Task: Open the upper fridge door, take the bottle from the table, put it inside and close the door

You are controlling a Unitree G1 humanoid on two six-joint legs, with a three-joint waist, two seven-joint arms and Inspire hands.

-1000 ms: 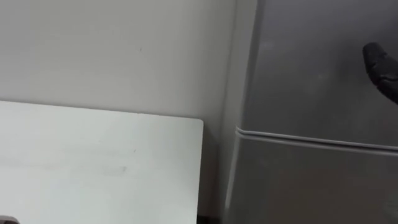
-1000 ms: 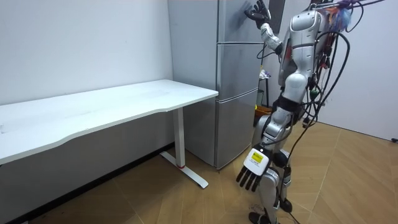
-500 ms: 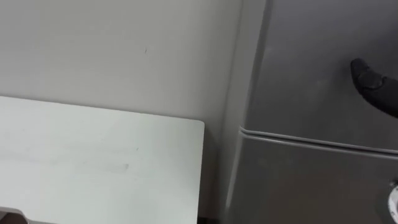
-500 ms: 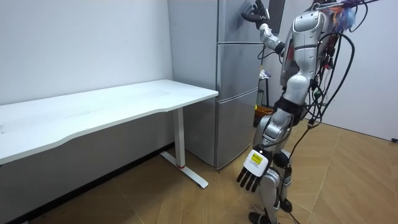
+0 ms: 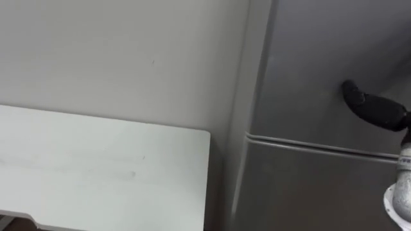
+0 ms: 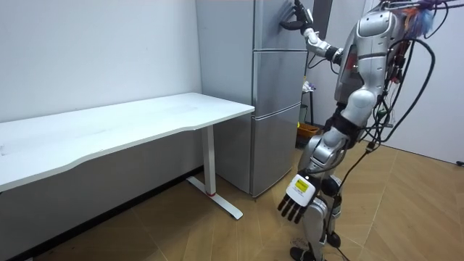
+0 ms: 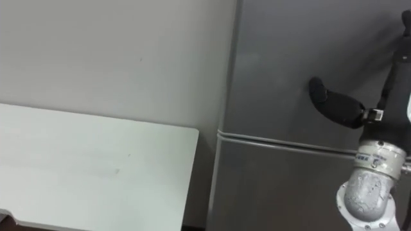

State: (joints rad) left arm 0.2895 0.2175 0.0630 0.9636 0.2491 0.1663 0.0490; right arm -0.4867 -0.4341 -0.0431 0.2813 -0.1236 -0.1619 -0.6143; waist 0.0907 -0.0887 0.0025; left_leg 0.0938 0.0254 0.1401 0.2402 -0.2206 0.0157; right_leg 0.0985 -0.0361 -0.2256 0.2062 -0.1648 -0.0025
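Observation:
A grey three-door fridge stands before me, and its upper door looks closed against the seam above the middle door. My right arm is raised, and my right hand rests dark against the upper door just above the seam. In the room view the right hand sits high on the fridge front. My left hand hangs low beside my leg with straight fingers and holds nothing.
A white desk stands along the wall to the left of the fridge, with a narrow gap between them. In the room view the desk stands on a white leg over wooden floor. A small yellow thing lies behind the fridge.
My right hand has slid left and a little down across the upper door. In the room view my torso has leant back from the fridge. The left hand hangs as before.

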